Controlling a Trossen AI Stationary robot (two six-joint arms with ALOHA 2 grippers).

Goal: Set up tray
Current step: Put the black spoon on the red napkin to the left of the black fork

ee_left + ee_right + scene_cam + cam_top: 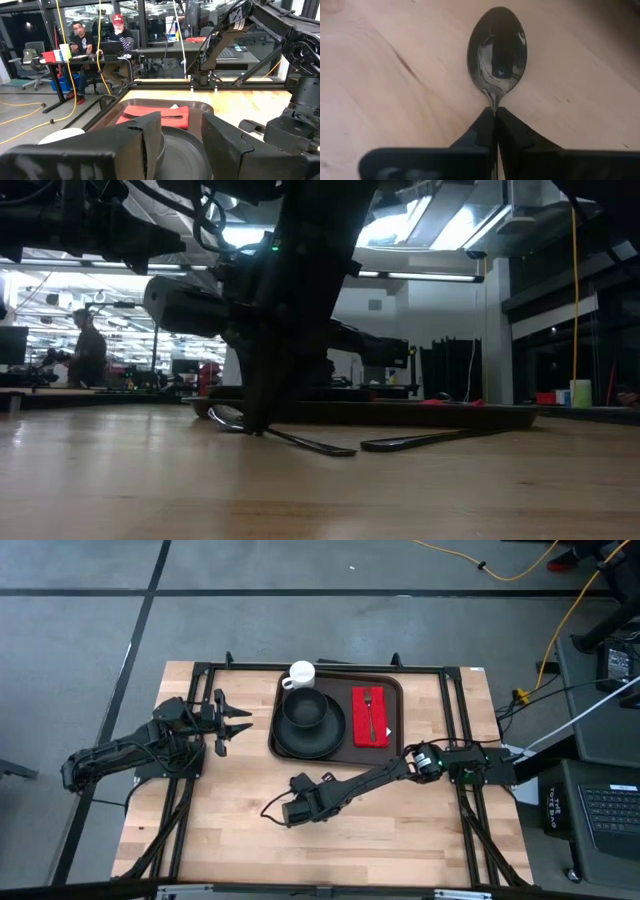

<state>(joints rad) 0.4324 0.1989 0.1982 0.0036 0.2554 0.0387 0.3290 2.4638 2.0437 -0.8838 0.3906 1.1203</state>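
Observation:
The dark brown tray [340,683] lies at the table's far middle. It carries a black plate [330,737] with a black bowl [304,708], a white cup [301,673], and a red napkin [371,716] with a fork on it. A metal spoon [497,52] lies on the bare wood near the tray's near edge. My right gripper [495,114] is down at the spoon and shut on it; it also shows in the low view [258,425]. My left gripper [236,724] hovers open left of the tray, and its own view [182,145] faces the plate. My right gripper pinches the spoon's neck [494,103], just behind the bowl, between its two fingertips [482,125]. The fingers come from above, pointing down, and lie along the spoon. The handle's free end [340,450] rests on the table; the bowl [226,418] sits just above the wood.
A second long dark utensil [430,440] lies flat on the wood beside the spoon's handle. Black frame rails [190,770] run along the table's left and right sides. People sit at desks [95,40] beyond the table.

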